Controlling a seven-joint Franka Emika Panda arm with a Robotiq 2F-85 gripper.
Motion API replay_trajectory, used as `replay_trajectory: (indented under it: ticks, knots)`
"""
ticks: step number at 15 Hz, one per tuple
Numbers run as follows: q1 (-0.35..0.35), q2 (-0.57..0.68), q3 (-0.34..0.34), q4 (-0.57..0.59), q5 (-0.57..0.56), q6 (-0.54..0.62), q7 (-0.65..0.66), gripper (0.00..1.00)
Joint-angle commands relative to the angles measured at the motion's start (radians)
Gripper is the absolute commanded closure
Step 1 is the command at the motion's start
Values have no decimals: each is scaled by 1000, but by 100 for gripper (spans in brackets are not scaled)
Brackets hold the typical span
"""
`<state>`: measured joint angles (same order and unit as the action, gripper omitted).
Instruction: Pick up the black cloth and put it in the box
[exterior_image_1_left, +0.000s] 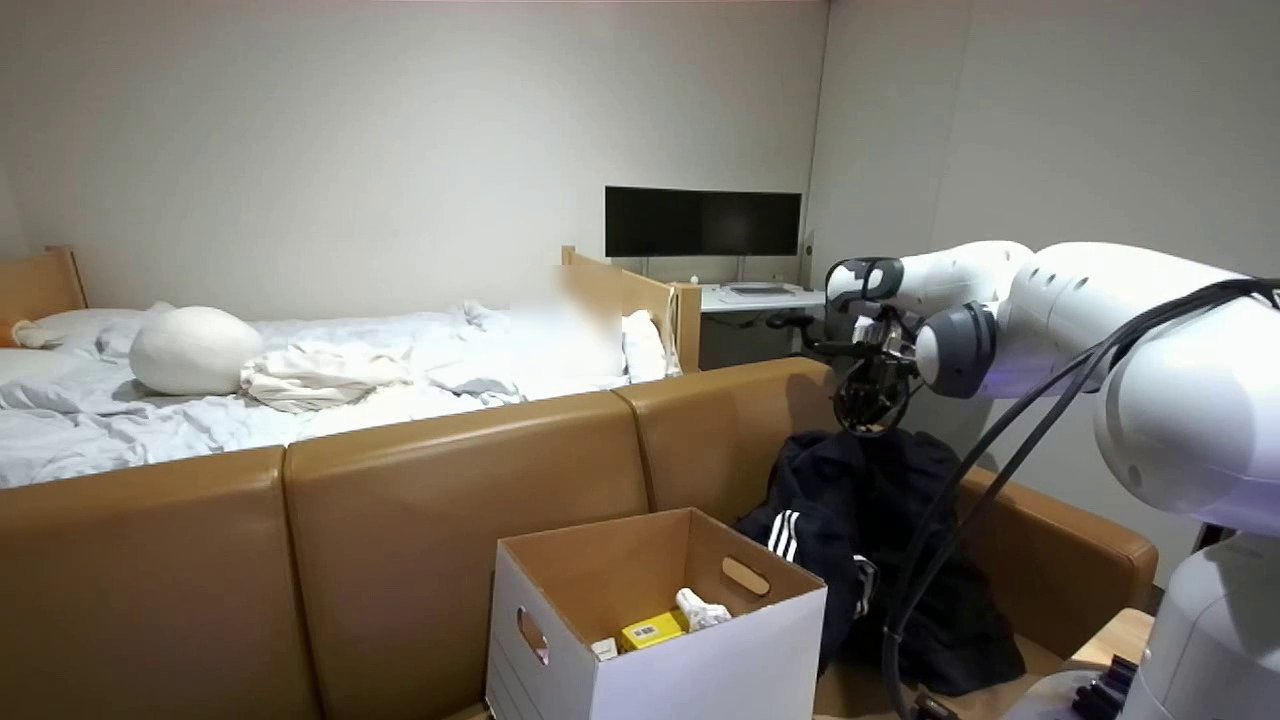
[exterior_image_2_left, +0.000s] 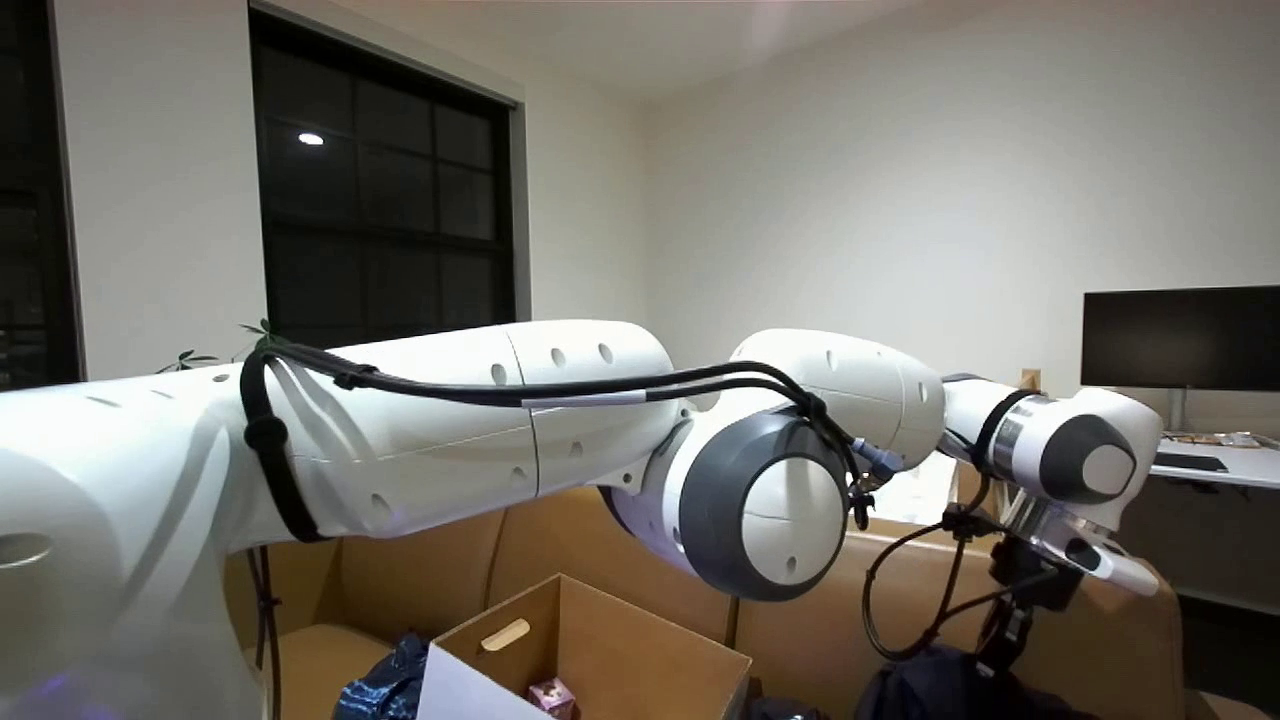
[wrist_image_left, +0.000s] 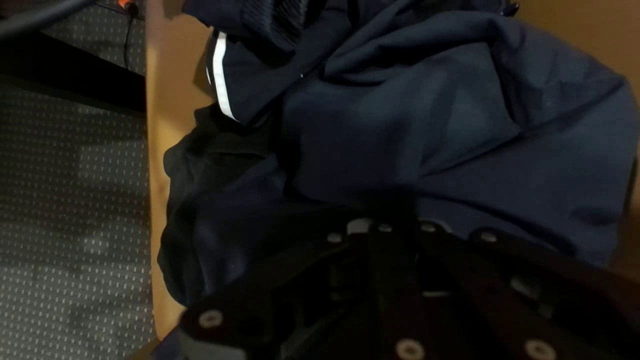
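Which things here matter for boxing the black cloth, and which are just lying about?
For the job:
white-striped dark clothing
white cardboard box

Just lying about:
yellow package inside the box
rounded white cushion on the bed
blue patterned fabric

On the brown sofa (exterior_image_1_left: 460, 480), a white box (exterior_image_1_left: 720, 665) beside white-striped dark cloth (exterior_image_1_left: 845, 500).
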<state>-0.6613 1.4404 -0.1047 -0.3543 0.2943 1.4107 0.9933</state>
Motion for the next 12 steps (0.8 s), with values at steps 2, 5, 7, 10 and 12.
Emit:
replay_trajectory:
  ticks: [2, 5, 7, 10, 12]
  knots:
    - [-24, -98, 57, -28, -44, -94, -146, 100]
    - [-22, -142, 50, -10, -74, -84, -229, 100]
    - [-12, -182, 28, -12, -113, -97, -277, 100]
    - [2, -240, 1, -8, -177, -110, -337, 100]
    - [16, -275, -13, -8, -209, -114, -373, 100]
